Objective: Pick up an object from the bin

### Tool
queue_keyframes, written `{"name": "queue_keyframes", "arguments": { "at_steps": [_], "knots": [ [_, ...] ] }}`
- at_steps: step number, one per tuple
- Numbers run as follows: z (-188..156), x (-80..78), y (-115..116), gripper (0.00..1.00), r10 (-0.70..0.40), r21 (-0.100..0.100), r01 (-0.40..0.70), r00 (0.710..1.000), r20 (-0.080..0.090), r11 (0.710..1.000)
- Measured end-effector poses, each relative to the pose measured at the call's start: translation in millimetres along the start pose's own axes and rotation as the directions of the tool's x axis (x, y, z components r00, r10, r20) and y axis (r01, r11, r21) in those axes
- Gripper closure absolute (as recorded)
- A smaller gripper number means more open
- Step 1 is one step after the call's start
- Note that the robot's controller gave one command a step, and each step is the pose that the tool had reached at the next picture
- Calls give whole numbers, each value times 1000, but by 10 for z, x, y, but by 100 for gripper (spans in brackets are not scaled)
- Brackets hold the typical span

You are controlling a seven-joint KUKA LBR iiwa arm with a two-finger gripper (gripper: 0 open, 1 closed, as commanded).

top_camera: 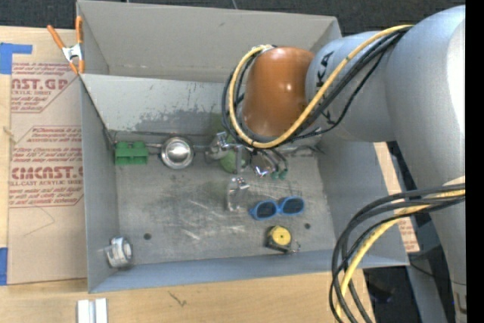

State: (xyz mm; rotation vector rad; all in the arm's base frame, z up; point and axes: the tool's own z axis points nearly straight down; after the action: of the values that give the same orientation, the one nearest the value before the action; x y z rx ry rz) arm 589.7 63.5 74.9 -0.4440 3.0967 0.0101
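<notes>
Item: grey metal bin (pixel 97 185), contents few and scattered. Along the back of the floor, left to right: a green block (pixel 131 153), a shiny silver dome (pixel 177 153) just beside it, and a pale green piece (pixel 220 156) partly hidden under the wrist. Mid-floor, right of centre: a blue piece of two joined ovals (pixel 276 207); nearer the front, a small yellow-and-black round piece (pixel 280 238). Front left corner: a small silver piece (pixel 119 252), well apart from the rest. Arm: enters from the right, orange cover (pixel 276 94) and looped cables (pixel 333 76) above the gripper (pixel 240 184), which is low over the middle of the floor, between the pale green piece and the blue ovals and just beside both. Gripper state: spread or pressed together cannot be told, as the wrist hides most of it; nothing is seen pinched. Target: not certain; the pale green piece and the blue ovals are nearest. Risks, as judged: closing between the two things would catch only bare floor; a descent slightly off could nudge the blue ovals toward the yellow piece or push the green piece against the back wall, where a grasp has little room; the thin ovals lie flat and may slip out.
</notes>
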Motion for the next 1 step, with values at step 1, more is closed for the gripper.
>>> {"name": "queue_keyframes", "arguments": {
  "at_steps": [1],
  "knots": [
    [-11, 217, -112, 0, 110, 2, -110, 994, 8, 994]
  ]
}}
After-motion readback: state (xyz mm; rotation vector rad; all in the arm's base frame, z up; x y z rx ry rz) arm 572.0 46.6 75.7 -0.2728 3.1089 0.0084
